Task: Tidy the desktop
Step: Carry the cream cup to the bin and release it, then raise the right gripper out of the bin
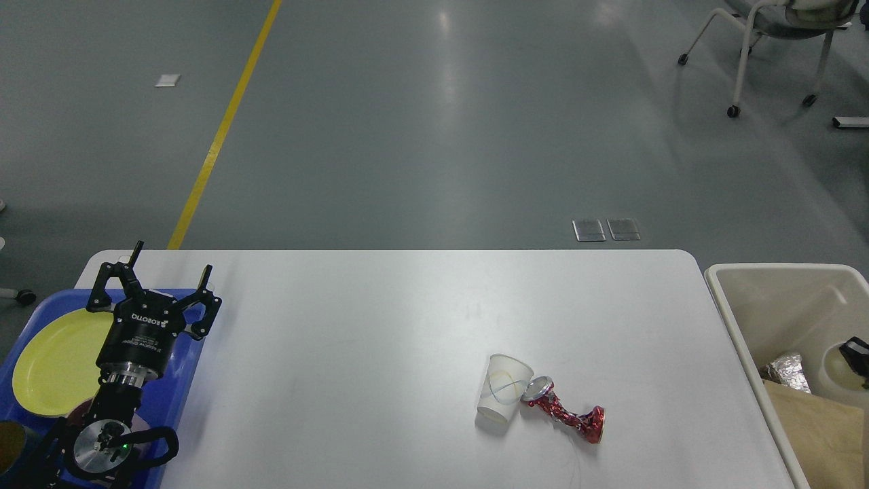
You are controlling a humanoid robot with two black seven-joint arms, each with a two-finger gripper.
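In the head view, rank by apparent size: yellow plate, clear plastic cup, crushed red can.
1. yellow plate, though partly hidden by the left arm.
2-3. clear plastic cup and crushed red can look alike; unranked.

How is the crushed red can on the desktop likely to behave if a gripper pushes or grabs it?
The crushed red can lies on its side, pinched thin at its waist, so it probably will not roll cleanly and may pivot instead. It looks empty, likely light. Its top touches the paper cup, so a push leftward would probably shove the cup across the desktop.
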